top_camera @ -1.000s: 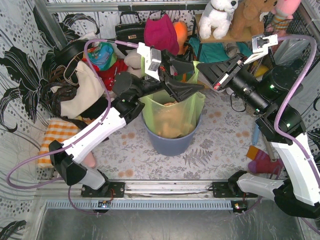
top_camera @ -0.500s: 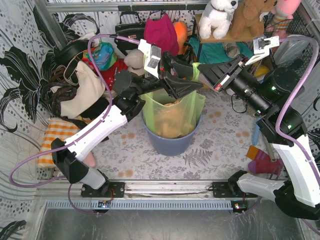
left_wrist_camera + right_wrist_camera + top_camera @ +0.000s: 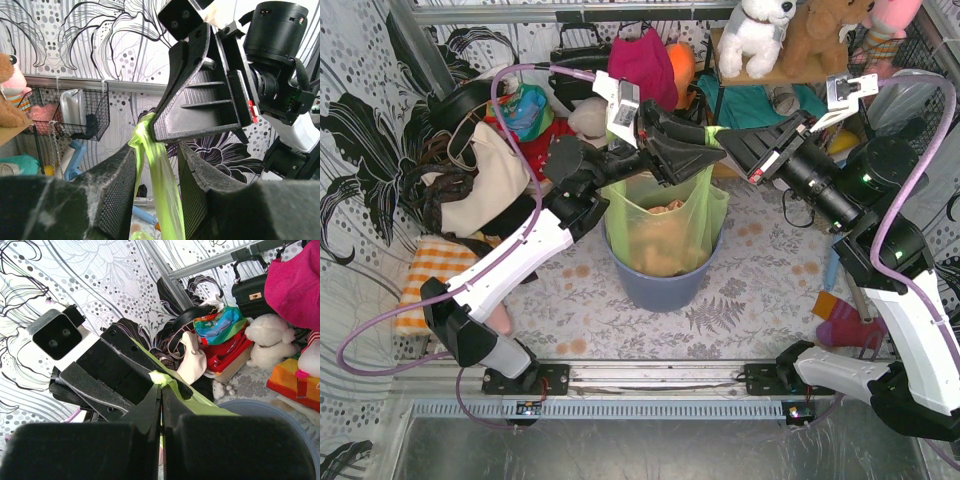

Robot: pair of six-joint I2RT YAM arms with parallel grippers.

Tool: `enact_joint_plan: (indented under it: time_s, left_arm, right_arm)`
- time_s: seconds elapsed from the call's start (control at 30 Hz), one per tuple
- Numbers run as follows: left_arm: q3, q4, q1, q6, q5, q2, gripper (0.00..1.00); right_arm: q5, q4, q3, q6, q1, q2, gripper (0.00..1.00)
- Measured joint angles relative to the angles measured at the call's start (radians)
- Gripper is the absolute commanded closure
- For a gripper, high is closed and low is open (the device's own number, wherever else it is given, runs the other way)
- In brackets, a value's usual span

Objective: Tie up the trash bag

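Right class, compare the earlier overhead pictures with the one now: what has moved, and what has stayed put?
The left pincer has barely shifted, but its jaws have partly closed next to the right pincer. The near rim of the trash bag has stayed about where it was. The right pincer stays shut on the bag's handle strip, and the bag stays seated in the blue-grey bin.

The trash bag (image 3: 665, 225) is thin, glossy translucent plastic; the bin (image 3: 660, 288) smooth matt plastic.
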Motion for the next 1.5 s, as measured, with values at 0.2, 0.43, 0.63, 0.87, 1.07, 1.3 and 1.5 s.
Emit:
enact_joint_plan:
  time_s: [0.2,0.43,0.63,0.87,1.07,1.3,1.5]
  left_arm:
    - [0.016,-0.042,0.000,0.016,-0.027,0.000,0.67]
    - [0.031,-0.074,0.000,0.035,-0.047,0.002,0.31]
    - [0.031,-0.119,0.000,0.068,-0.099,0.002,0.23]
    - [0.031,-0.140,0.000,0.092,-0.133,0.001,0.30]
    - [0.031,-0.134,-0.005,0.098,-0.131,0.001,0.46]
    - [0.030,-0.131,-0.012,0.106,-0.121,-0.006,0.70]
    - [0.030,-0.132,-0.019,0.112,-0.111,-0.011,0.94]
  right_arm:
    - [0.002,0.003,-0.003,0.002,0.000,-0.001,1.00]
    - [0.003,0.008,-0.003,0.003,-0.001,-0.002,1.00]
    - [0.003,0.008,-0.003,0.003,-0.001,-0.002,1.00]
    - [0.003,0.009,-0.003,0.003,-0.001,-0.002,1.00]
    - [0.003,0.010,-0.003,0.003,-0.001,-0.002,1.00]
    - [0.003,0.011,-0.003,0.003,-0.001,-0.002,1.00]
    - [0.003,0.011,-0.003,0.003,-0.001,-0.002,1.00]
